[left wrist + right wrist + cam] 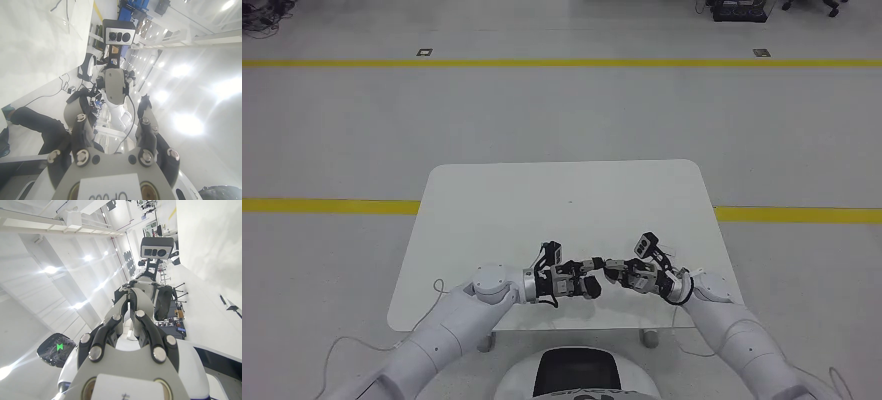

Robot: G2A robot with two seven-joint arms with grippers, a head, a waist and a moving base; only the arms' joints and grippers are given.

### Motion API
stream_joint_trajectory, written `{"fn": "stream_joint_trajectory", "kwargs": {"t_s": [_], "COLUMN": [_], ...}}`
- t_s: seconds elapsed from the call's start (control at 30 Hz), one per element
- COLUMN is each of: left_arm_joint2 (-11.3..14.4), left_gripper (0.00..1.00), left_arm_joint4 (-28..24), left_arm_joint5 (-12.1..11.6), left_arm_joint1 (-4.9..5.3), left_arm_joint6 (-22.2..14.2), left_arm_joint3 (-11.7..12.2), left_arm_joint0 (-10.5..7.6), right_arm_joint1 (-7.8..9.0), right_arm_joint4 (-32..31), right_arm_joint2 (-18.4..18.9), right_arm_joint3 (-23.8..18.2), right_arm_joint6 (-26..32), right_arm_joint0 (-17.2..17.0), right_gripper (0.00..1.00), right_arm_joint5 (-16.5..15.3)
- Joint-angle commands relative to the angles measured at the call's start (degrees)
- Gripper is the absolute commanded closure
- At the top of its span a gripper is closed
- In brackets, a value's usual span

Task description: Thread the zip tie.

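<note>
The left tool (110,98) is spread wide. The right tool (127,294) is clenched nearly shut, its tips pointing into the left one's gap. They sit nose to nose above the near edge of the white bench (572,200). The zip tie is too thin to make out between them.

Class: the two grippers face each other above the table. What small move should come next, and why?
Probably ease the left gripper, its fingers apart, slightly nearer the right gripper: they face tip to tip above the table, so only fine alignment seems left before threading.
</note>
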Motion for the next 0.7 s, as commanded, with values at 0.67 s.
{"fn": "stream_joint_trajectory", "kwargs": {"t_s": [0.67], "left_arm_joint2": [-0.2], "left_gripper": [0.70], "left_arm_joint4": [1.1], "left_arm_joint5": [0.0], "left_arm_joint1": [0.10], "left_arm_joint6": [0.9], "left_arm_joint3": [-0.2], "left_arm_joint0": [0.11], "right_arm_joint1": [0.32], "right_arm_joint4": [-4.7], "right_arm_joint2": [0.2], "right_arm_joint3": [-0.4], "right_arm_joint6": [-1.1], "right_arm_joint0": [-0.1], "right_gripper": [1.00], "right_arm_joint5": [0.2]}}
